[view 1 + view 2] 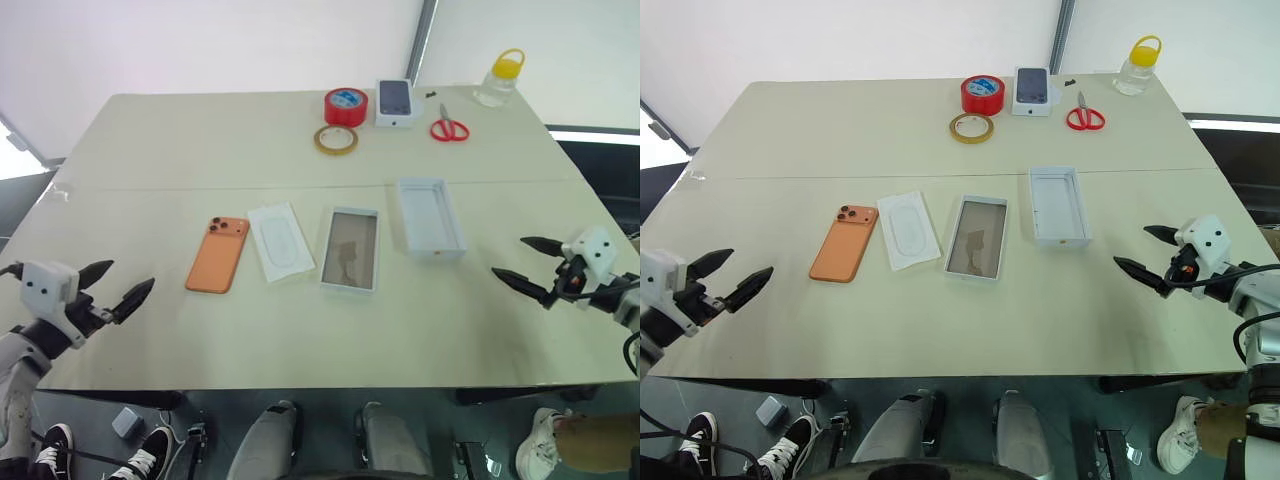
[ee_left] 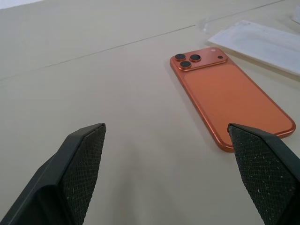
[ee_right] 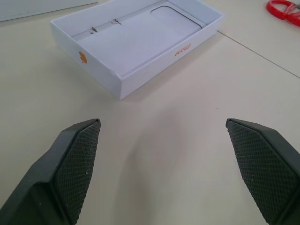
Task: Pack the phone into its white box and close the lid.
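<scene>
Lying camera-side up beside the card insert (image 1: 281, 241), the phone (image 1: 217, 254) faces the spread-fingered left gripper (image 1: 113, 287), while the right gripper (image 1: 532, 265), equally apart, faces the lid (image 1: 431, 217), the white box (image 1: 350, 250) waiting between.

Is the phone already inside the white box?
No, the phone lies camera-side up on the table, apart from the white box.

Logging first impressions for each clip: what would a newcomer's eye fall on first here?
The orange phone lies camera side up on the pale table, at the left end of a row with a white card insert, the white box and the lid. Both grippers, left gripper and right gripper, hover open at the near corners, holding nothing.
</scene>
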Controlling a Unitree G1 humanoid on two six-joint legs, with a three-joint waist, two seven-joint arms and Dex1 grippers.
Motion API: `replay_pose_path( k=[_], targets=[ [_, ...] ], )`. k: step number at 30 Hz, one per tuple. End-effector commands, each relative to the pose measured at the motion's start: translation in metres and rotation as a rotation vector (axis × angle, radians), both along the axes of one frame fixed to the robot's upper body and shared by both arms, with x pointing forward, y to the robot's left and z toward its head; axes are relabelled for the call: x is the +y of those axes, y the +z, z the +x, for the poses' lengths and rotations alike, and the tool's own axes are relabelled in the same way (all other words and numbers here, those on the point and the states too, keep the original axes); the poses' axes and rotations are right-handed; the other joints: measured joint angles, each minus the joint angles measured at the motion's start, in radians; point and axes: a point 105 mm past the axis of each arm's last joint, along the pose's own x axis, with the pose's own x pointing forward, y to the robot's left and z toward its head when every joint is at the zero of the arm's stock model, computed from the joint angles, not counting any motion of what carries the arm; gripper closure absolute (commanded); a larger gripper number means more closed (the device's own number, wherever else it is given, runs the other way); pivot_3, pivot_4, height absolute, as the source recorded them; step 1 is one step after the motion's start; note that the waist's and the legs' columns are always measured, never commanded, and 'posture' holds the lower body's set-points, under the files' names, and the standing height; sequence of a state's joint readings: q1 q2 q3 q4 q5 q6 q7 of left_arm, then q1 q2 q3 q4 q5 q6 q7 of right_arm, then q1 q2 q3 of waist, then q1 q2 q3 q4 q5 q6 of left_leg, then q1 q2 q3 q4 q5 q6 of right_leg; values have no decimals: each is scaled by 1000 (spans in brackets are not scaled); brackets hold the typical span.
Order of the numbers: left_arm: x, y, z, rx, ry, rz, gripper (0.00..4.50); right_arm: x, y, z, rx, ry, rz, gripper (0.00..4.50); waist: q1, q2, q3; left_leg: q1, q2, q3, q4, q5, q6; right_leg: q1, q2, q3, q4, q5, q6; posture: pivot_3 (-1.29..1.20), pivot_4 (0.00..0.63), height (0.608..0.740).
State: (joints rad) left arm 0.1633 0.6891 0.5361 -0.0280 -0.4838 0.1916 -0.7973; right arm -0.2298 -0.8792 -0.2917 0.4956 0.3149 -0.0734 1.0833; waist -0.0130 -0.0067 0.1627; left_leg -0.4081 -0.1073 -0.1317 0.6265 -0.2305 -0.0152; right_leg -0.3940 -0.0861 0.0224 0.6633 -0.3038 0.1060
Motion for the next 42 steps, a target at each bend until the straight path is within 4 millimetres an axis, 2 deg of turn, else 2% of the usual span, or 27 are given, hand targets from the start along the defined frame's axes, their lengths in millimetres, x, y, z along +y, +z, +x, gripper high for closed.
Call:
replay_pose_path(
  k=[1, 15, 29, 31, 33, 35, 37, 40, 42],
  targets=[
    [10, 12, 0, -35, 39, -4, 120, -2, 14, 3, -55, -9, -17, 17, 0, 0, 0, 0, 0, 0, 0, 0, 0, 0, 0, 0, 0, 0, 0, 0, 150, 740],
    [-2, 10, 8, -31, 12, -13, 120, 15, 23, 9, -78, 37, -16, 17, 1, 0, 0, 0, 0, 0, 0, 0, 0, 0, 0, 0, 0, 0, 0, 0, 150, 740],
    [-27, 15, 21, -35, -25, 0, 120, 36, 32, 16, -105, 93, -22, 17, 1, 0, 0, 0, 0, 0, 0, 0, 0, 0, 0, 0, 0, 0, 0, 0, 150, 740],
    [-33, 15, 26, -3, -23, -24, 120, 45, 37, 18, -123, 125, -32, 17, 1, 0, 0, 0, 0, 0, 0, 0, 0, 0, 0, 0, 0, 0, 0, 0, 150, 740],
    [-49, 19, 32, 16, -53, -91, 120, 62, 45, 21, -147, 177, -25, 17, 0, 0, 0, 0, 0, 0, 0, 0, 0, 0, 0, 0, 0, 0, 0, 0, 150, 740],
    [-78, 26, 40, 5, -106, -172, 120, 87, 53, 22, -168, 265, -38, 17, 0, 0, 0, 0, 0, 0, 0, 0, 0, 0, 0, 0, 0, 0, 0, 0, 150, 740],
    [-98, 25, 47, 9, -123, -187, 120, 108, 56, 21, -180, 344, -59, 17, 2, 0, 0, 0, 0, 0, 1, 0, 0, 0, 0, 0, 1, 0, 1, 0, 150, 740],
    [-110, 12, 55, 82, -60, -139, 120, 130, 60, 20, -181, 430, -46, 17, 1, -1, 0, 0, 0, 0, 1, 0, 0, 0, 0, 0, 0, 0, 1, 0, 150, 740],
    [-130, 5, 57, 145, -103, -187, 120, 147, 65, 20, -195, 481, -19, 17, 0, -1, 0, 0, 0, 0, 1, 0, 0, 0, 1, 0, 0, 0, 1, 0, 150, 740]
  ],
)
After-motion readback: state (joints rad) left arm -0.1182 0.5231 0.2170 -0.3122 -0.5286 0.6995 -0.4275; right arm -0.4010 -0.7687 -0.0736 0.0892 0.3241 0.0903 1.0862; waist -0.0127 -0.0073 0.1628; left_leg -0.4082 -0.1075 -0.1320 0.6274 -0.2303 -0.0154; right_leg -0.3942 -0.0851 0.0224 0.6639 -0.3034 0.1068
